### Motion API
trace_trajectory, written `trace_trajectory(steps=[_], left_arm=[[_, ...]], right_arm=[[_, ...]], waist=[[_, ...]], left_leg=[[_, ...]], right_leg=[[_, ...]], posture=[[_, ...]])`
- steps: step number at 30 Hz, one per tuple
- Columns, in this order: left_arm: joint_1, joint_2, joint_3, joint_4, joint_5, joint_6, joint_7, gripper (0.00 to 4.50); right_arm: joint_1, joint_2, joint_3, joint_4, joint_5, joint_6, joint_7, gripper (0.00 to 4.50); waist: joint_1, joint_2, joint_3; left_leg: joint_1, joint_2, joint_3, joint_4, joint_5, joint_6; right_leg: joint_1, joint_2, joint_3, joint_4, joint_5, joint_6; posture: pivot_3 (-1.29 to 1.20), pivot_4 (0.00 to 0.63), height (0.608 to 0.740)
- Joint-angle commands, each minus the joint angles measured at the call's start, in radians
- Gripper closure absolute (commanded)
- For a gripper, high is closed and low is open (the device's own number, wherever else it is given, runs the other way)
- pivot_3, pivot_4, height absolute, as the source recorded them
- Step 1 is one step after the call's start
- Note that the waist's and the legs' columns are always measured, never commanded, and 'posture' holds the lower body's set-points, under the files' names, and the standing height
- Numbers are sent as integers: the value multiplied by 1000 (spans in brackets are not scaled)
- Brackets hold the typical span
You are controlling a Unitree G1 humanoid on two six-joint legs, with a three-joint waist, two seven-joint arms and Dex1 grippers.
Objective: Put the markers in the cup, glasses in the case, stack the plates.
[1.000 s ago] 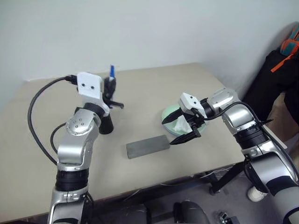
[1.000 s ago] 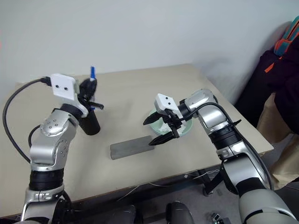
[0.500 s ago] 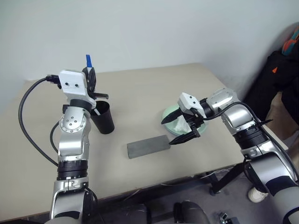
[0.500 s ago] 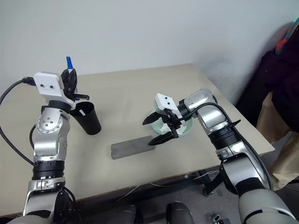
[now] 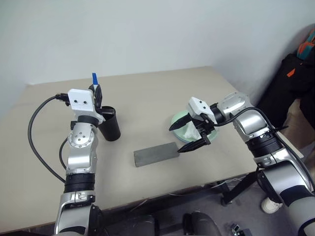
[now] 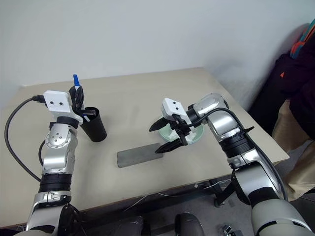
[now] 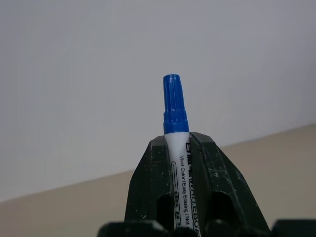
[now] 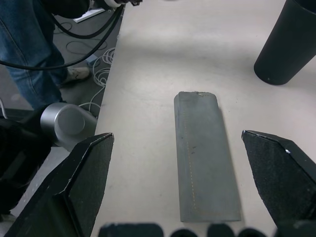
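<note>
My left gripper (image 5: 97, 91) is shut on the blue-capped marker (image 7: 173, 98), which points upward. It hovers just above the far-left rim of the black cup (image 5: 111, 126). A white bit shows at the cup's rim; I cannot tell what it is. The grey case (image 5: 155, 154) lies closed on the table in front of the cup. My right gripper (image 5: 175, 140) is wide open with nothing between its fingers, beside a pale green plate (image 5: 178, 119) that carries a crumpled white tissue (image 5: 190, 131). The right gripper points toward the case (image 8: 206, 155). The glasses are out of view.
The beige table (image 5: 147, 93) stands against a white wall. Dark clothing and a bag (image 5: 295, 73) sit off the table's right side. In the right wrist view a person's jeans-clad leg (image 8: 29, 49) and floor cables (image 8: 98, 64) lie beyond the table edge.
My left gripper has carried the marker to the left and lowered it toward the cup's rim. The right arm has not moved.
</note>
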State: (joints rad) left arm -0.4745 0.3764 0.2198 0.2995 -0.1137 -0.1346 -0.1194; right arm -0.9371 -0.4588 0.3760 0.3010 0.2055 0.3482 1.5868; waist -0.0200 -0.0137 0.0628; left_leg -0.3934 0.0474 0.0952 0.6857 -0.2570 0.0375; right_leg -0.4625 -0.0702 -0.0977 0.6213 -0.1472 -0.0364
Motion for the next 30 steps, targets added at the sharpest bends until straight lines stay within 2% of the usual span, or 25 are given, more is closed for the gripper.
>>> trace_trajectory(steps=[1,3,8,12,13,16,18,21,26,30], left_arm=[[-45,-3,-7,41,6,-58,-21,3675],[-52,-5,-12,66,8,-74,-29,3149],[-60,-19,-19,93,12,-93,-32,1453],[-14,18,-5,-37,-25,-26,-84,190],[5,36,4,-85,-42,2,-107,32],[83,98,54,-265,-154,140,-190,32],[175,173,99,-418,-284,266,-292,32],[330,284,188,-586,-395,403,-384,32],[625,404,495,-722,-585,578,-535,32],[832,418,751,-728,-673,641,-660,32]], right_arm=[[-30,3,-30,-27,21,-1,-4,0],[-31,4,-30,-26,21,-2,-4,0],[-27,6,-30,-34,22,2,-6,0],[-14,1,-36,-54,28,18,-16,0],[-10,-2,-39,-60,30,24,-18,0],[1,-10,-48,-77,34,41,-30,0],[5,-12,-58,-83,40,58,-43,0],[9,-16,-76,-82,47,77,-66,0],[59,-36,-105,-99,63,113,-114,0],[98,-32,-139,-123,78,156,-184,0]], waist=[[0,0,0],[0,0,0],[0,0,0],[-1,0,0],[-3,0,0],[-6,0,0],[-8,0,0],[-8,0,0],[-7,1,1],[-3,2,1]], left_leg=[[0,0,0,0,0,0],[0,0,0,0,0,0],[0,0,0,0,0,0],[-1,0,0,0,0,0],[-1,1,0,0,0,0],[0,2,0,-1,-1,-2],[0,3,0,-1,-2,-3],[0,4,-1,-2,-2,-4],[-1,6,0,-3,-3,-4],[-1,15,3,-2,-3,-4]], right_leg=[[0,0,0,0,0,0],[0,0,0,0,0,0],[0,0,0,0,0,0],[0,0,0,0,0,0],[-1,0,0,0,0,0],[-2,0,0,0,0,0],[-3,0,0,1,0,0],[-5,1,0,1,0,0],[-8,0,0,0,-1,-2],[-9,0,-2,-1,-2,-3]], posture=[[0,0,737],[0,0,737],[0,0,737],[0,0,737],[0,0,737],[0,0,737],[0,0,737],[0,0,737],[0,0,737],[0,0,737]])
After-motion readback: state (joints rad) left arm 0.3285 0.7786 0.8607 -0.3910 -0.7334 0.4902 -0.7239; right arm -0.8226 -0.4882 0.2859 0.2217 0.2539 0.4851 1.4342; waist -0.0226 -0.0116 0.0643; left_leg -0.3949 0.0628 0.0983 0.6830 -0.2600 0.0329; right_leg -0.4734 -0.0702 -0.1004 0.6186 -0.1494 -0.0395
